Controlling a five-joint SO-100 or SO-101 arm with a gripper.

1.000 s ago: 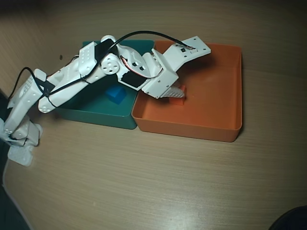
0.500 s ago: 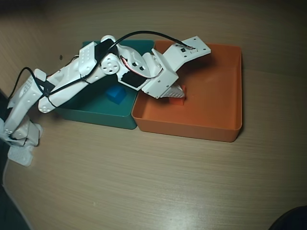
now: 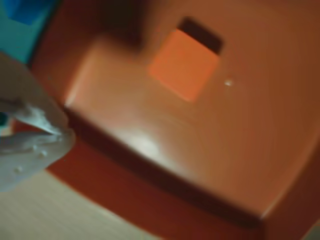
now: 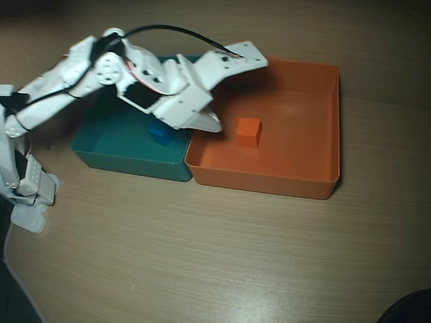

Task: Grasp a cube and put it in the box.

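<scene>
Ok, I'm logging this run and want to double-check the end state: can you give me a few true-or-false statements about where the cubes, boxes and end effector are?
1. The orange cube lies on the floor of the orange box. True.
2. The end effector is gripping the orange cube. False: it is apart from the cube, near the wall between the two boxes, holding nothing.
3. The blue cube sits in the teal box. True.
4. The two boxes stand far apart on the table. False: they sit side by side, walls touching.
5. The orange cube rests against the box's wall. False: bare floor surrounds it.
</scene>
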